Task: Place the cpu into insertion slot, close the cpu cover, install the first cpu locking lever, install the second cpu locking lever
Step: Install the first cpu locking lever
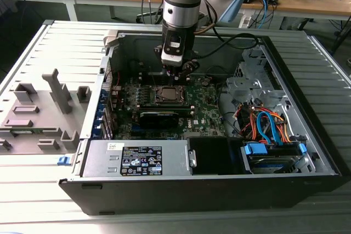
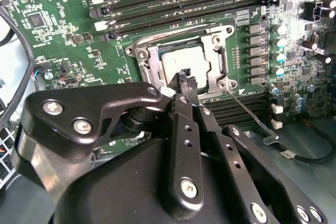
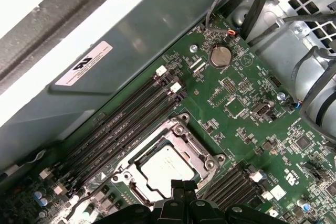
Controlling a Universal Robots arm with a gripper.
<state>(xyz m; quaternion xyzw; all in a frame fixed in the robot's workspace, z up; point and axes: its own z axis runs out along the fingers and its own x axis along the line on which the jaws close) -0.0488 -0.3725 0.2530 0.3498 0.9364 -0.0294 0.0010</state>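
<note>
The cpu [image 2: 184, 59], a dull silver square, lies flat in the insertion slot [image 1: 166, 95] on the green motherboard. The cpu cover [image 2: 216, 56], a silver frame with a square window, lies down around it; both wrist views show this, with the cpu [image 3: 165, 165] inside the cover [image 3: 181, 136]. One thin locking lever [image 2: 249, 113] angles away from the socket corner over the memory slots. Another lever [image 2: 178, 31] runs along the frame's edge. My gripper [image 2: 184, 75] hovers just over the cpu's edge, fingertips together and holding nothing. It hangs above the socket [image 1: 176, 72].
The open computer case [image 1: 307, 157] surrounds the board. A grey power supply [image 1: 137, 158] sits at the near side, a drive bay with blue and orange cables [image 1: 269, 127] on the exterior view's right. Memory slots [image 3: 126, 124] flank the socket. A grey fixture tray [image 1: 38, 113] lies outside the case.
</note>
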